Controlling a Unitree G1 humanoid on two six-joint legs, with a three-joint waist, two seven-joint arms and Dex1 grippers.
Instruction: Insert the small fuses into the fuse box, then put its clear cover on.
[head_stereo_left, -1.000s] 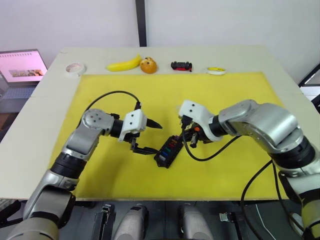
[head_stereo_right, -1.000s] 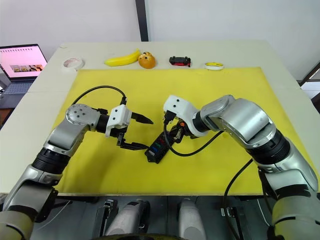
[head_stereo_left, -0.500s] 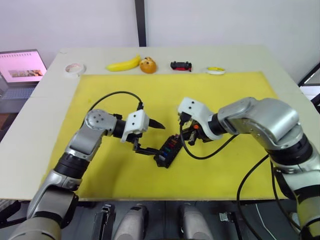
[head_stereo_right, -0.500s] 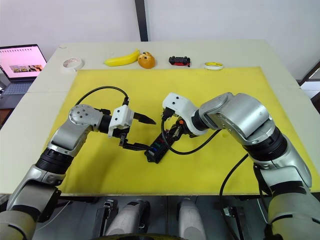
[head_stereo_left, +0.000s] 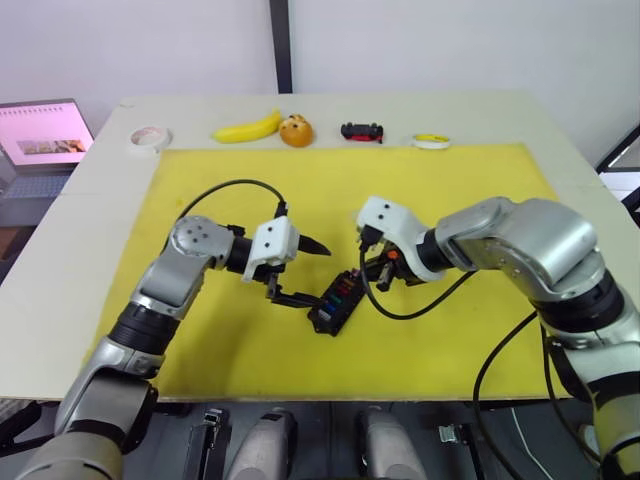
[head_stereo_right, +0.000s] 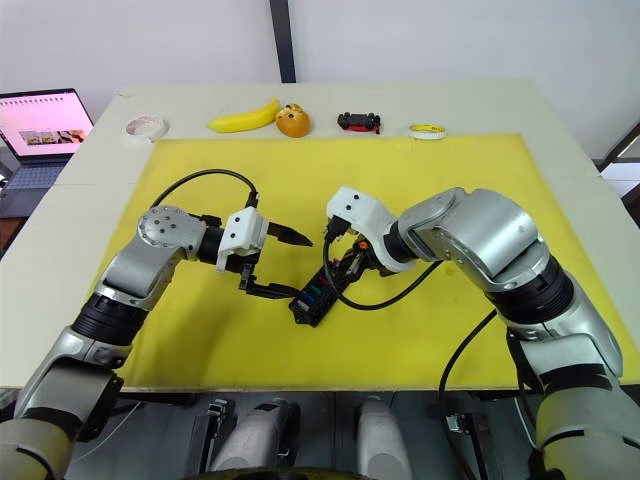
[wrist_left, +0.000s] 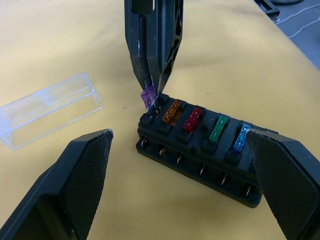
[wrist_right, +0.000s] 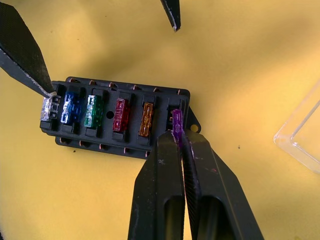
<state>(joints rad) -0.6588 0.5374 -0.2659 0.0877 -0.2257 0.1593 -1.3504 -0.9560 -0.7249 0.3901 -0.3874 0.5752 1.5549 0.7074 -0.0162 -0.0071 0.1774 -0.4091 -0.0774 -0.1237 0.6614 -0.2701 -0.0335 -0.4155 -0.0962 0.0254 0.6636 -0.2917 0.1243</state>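
Seating purple fuse into fuse box, mat center | right gripper pinching it closed at box's 3 o'clock end | left gripper spread wide, bracing | clear cover lying alongside | fuse tiny, light, slippery: gripping flat faces.

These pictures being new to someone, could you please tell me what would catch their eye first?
Most striking is the right gripper shut on a purple fuse, its lower edge at the last free slot at one end of the black fuse box on the yellow mat. Five fuses already stand in a row in the box. The left gripper is open, one finger touching the box's other end, and the clear cover lies on the mat nearby.
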